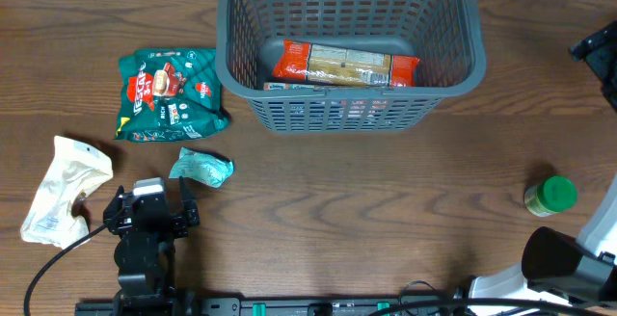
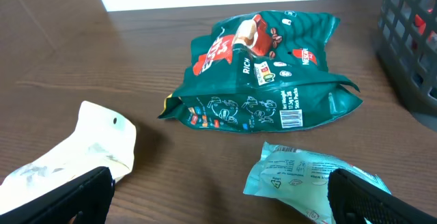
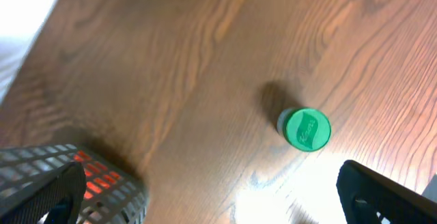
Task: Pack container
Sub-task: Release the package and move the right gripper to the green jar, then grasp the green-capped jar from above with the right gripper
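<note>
The container (image 1: 229, 37), a dark grey slotted basket, stands at the back middle with a red-and-tan cracker packet (image 1: 345, 65) lying inside. On the table to its left lie a green snack bag (image 1: 169, 92) (image 2: 263, 74), a small teal packet (image 1: 201, 167) (image 2: 293, 176) and a cream pouch (image 1: 63, 189) (image 2: 89, 149). My left gripper (image 1: 152, 198) (image 2: 222, 200) is open near the front left. The teal packet lies just ahead of its right finger and the cream pouch by its left one. My right gripper (image 3: 215, 203) is open, high over bare wood, holding nothing.
A green-lidded jar (image 1: 550, 196) (image 3: 305, 128) stands alone at the right. A corner of the basket (image 3: 102, 190) shows by the right gripper's left finger. Dark parts of the right arm (image 1: 569, 258) sit at the front right corner.
</note>
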`<state>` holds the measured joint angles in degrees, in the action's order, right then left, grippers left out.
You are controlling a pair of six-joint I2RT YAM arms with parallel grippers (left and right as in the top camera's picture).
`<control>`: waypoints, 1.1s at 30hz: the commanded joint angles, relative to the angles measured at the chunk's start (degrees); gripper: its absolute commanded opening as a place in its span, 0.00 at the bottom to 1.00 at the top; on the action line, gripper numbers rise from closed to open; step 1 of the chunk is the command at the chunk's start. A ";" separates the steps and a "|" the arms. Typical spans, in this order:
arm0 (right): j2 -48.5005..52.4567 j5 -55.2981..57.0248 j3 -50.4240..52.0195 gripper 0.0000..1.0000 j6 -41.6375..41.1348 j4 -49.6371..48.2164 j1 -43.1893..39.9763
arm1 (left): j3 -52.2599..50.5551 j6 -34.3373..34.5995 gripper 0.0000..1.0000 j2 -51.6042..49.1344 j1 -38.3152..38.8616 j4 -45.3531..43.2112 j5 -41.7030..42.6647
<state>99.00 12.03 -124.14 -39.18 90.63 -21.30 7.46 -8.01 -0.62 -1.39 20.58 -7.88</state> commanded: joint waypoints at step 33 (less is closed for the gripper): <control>0.85 -7.08 57.11 0.99 -0.83 -29.18 -21.18 | -1.16 -0.96 0.99 0.39 0.24 0.28 -0.24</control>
<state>99.92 6.15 -68.93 -41.60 62.63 -41.58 7.46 -8.01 -0.62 -1.39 20.56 -7.88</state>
